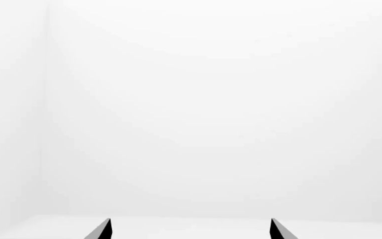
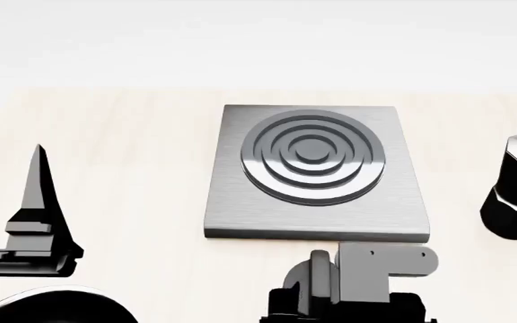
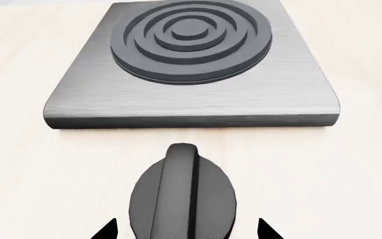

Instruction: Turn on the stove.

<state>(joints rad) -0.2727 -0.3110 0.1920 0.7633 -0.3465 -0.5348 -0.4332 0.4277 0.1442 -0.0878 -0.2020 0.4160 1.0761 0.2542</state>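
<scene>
Right hand [image 3: 185, 231] astride knob [image 3: 183, 196] — stove [image 3: 191, 74] beyond

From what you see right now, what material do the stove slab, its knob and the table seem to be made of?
The stove slab looks like brushed metal: grey, with fine streaks and soft reflections. The knob looks like matte black plastic, dark and without shine, though this is a render, so I cannot be sure. The table seems to be pale wood or laminate with a faint grain.
</scene>
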